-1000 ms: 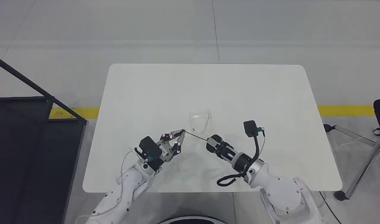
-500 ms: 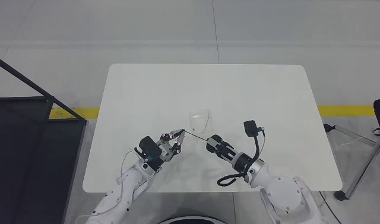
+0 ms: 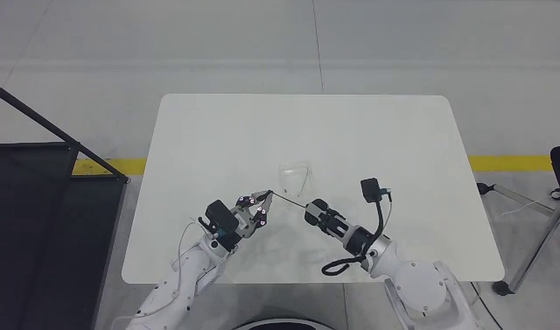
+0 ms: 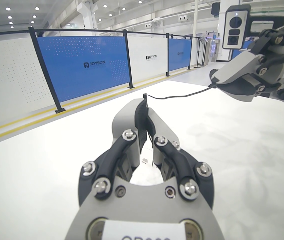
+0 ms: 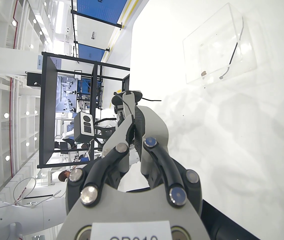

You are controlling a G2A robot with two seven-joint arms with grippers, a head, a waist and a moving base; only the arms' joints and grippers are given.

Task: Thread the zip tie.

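While the zip tie (image 4: pixel 181 96) hung in the air between the two arms, above the robot's side of the bench (image 3: pixel 394 155), you had it gripped at two places. Your left fingers (image 4: pixel 128 116) were pressed fully together on one end, with a short black stub standing proud of their tips. I took that stub for the head, though it was too small to be sure. Your right fingers (image 4: pixel 234 69) were likewise closed tight, pinching the strap farther along, so that the thin free length curved across toward the left tips.

That arrangement made sense: one side fixed the head where the other could reach it, and the other side steered the tail. Whether the tail had entered the head's slot, I could not tell. The strap looked thin and springy, so I judged a short free length would aim better.

Just beyond the held tie, not touching it, a clear box (image 5: pixel 194 58) sat on the bench with a second tie (image 5: pixel 234 51) inside, presumably stock for another round.
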